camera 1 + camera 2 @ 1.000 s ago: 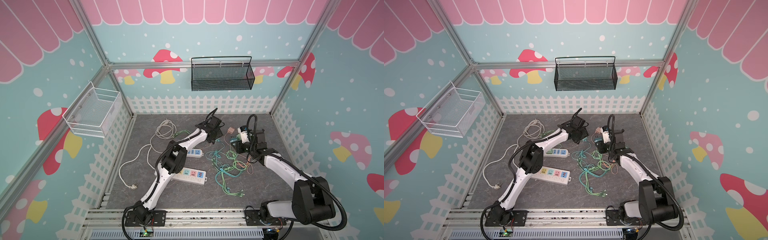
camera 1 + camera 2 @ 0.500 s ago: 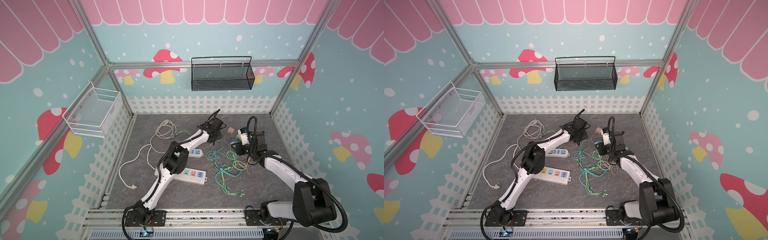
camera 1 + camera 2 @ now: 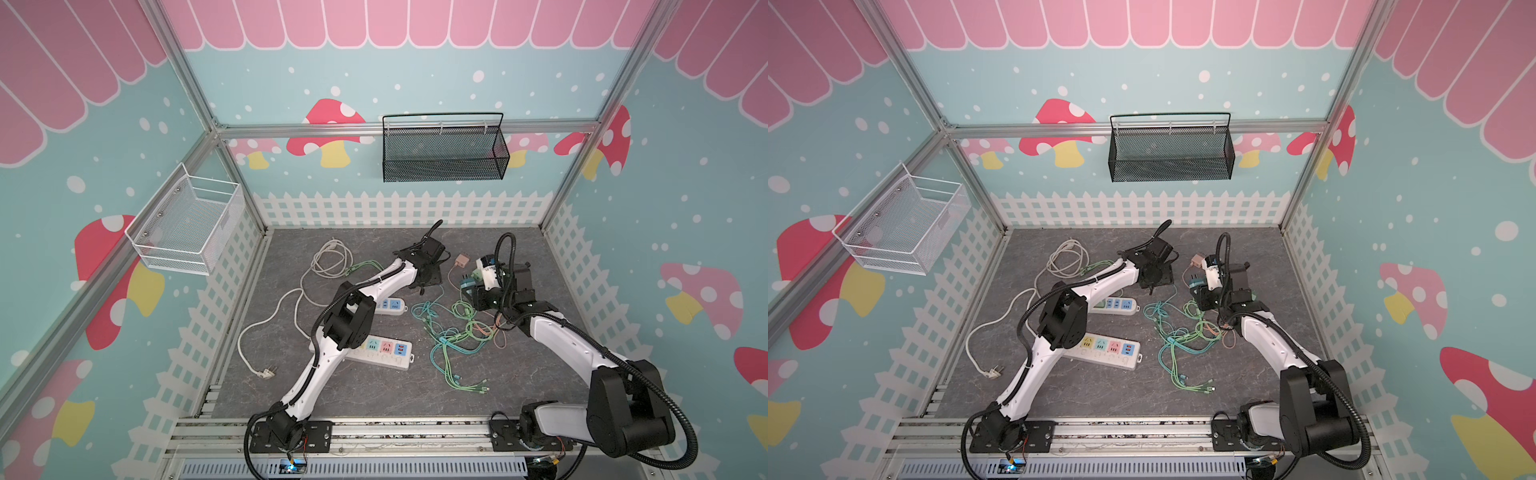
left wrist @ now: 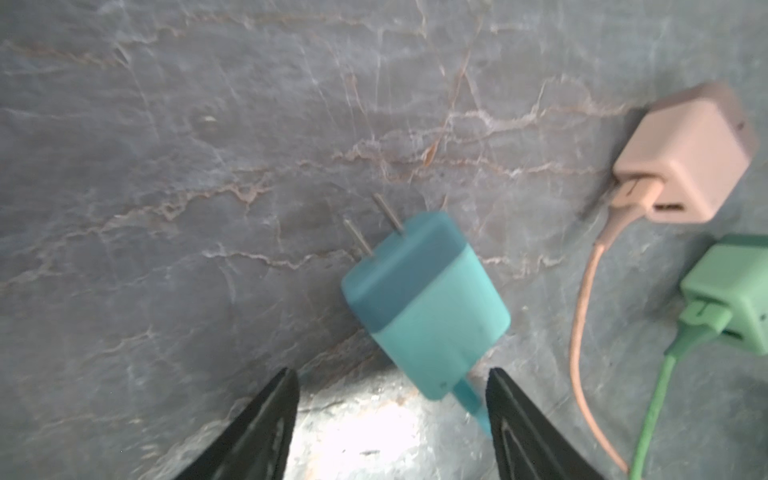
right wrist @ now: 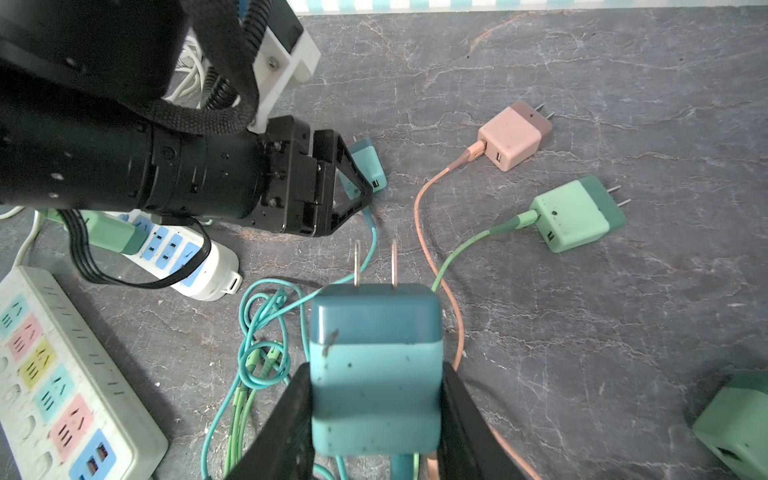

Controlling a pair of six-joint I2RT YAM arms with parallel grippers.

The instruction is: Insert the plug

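My right gripper (image 5: 377,368) is shut on a two-tone teal plug (image 5: 374,324), its two prongs pointing away from the wrist and above the floor; in a top view this plug (image 3: 465,284) shows at the gripper's tip. A second teal plug (image 4: 424,303) lies on the grey floor with its cable attached. My left gripper (image 4: 390,374) stands open just behind it, fingers either side of its cable end and not touching. The right wrist view shows that left gripper (image 5: 353,183) low over this plug (image 5: 368,162). A small white power strip (image 5: 178,245) lies under the left arm.
A long multi-colour power strip (image 3: 384,351) lies near the front. A pink plug (image 4: 690,158) and a green plug (image 5: 577,214) lie beyond the grippers, another green one (image 5: 735,428) nearby. Tangled teal and green cables (image 3: 453,332) and a white cord (image 3: 291,299) spread over the floor.
The left gripper's jaws narrowed and then opened wide again over the teal plug on the floor. The right arm holds its plug as before.
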